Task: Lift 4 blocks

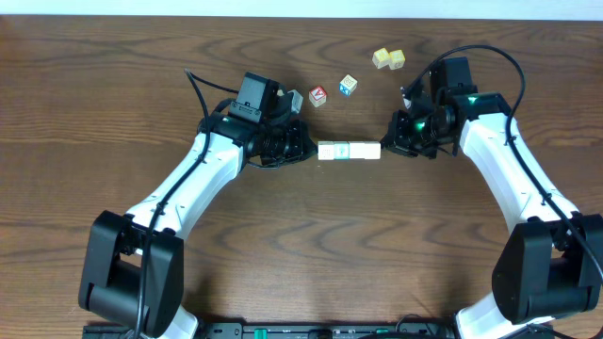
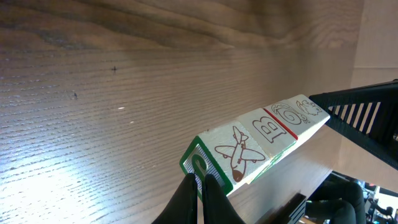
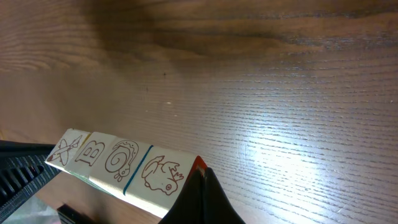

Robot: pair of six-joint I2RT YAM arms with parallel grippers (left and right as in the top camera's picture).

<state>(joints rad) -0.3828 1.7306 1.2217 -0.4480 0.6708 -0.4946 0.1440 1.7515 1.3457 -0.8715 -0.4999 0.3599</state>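
While overhead blurs them, blocks [image 2: 261, 134] show drawings

Our right gripper [image 3: 202, 179] is pinched shut, tips butted against the nearest of the four blocks [image 3: 118, 163], which run in a row off to its left.

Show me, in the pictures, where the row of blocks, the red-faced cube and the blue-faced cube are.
row of blocks [image 1: 349, 151]: overhead view, top face at mid-row.
red-faced cube [image 1: 317, 95]: overhead view, middle of its top face.
blue-faced cube [image 1: 349, 85]: overhead view, middle of its top face.
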